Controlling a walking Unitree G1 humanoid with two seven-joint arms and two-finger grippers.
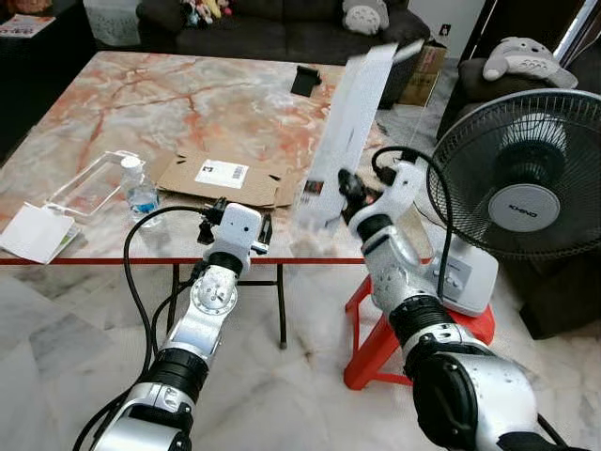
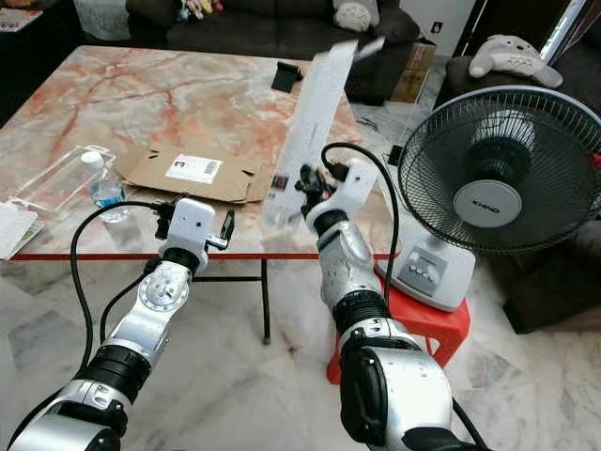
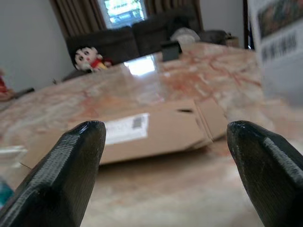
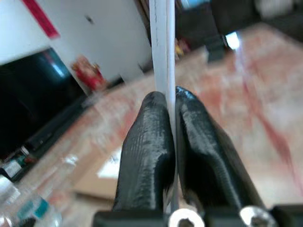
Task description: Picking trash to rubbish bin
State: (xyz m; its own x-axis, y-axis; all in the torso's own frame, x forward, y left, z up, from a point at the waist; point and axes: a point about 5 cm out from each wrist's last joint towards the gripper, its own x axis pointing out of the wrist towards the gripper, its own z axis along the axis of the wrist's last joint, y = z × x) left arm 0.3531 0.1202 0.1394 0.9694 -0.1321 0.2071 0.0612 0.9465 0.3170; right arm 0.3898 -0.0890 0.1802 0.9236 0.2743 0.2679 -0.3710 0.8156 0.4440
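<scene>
Trash on bench (image 1: 113, 103): flattened cardboard (image 1: 221, 178) is lying mid-bench; water bottle (image 1: 141, 193) and clear plastic tray (image 1: 89, 183) are sitting beside the cardboard, toward the robot's left.
White strip (image 1: 347, 132): right tool (image 1: 346, 188) is pinching it, pressed tight, lifting it above the cardboard's right end.
Left tool (image 1: 235, 224): spread, hovering just before the cardboard.
Progress: one piece is being lifted; nothing binned yet, I judge.

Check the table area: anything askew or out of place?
The long white flat box stands tilted, lifted off the marble table, pinched at its lower end by the right gripper. The flattened brown cardboard lies flat.
</scene>
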